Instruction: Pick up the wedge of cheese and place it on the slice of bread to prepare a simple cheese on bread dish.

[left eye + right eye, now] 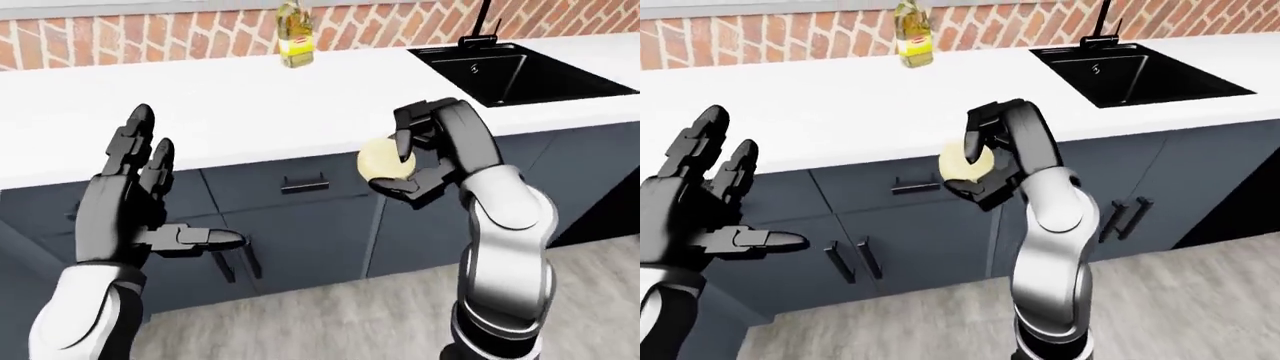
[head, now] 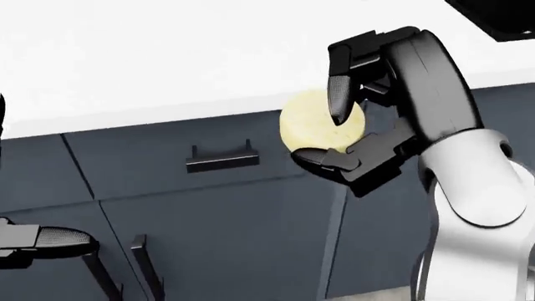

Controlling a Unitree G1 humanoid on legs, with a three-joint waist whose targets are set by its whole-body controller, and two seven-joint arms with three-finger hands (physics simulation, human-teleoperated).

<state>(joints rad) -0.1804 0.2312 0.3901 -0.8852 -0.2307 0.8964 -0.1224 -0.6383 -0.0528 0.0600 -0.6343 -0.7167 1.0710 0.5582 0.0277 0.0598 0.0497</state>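
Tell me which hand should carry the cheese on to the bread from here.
The right hand: its fingers are closed round the cheese, held off the counter. The left hand is open and empty. No bread shows in any view.

Cheese (image 1: 962,162) in right robot hand (image 1: 985,161), left robot hand (image 1: 695,202) spread

No legible txt. Oil bottle (image 1: 292,36) on counter (image 1: 220,105) has yellow label w/ red mark, too blurry to read.
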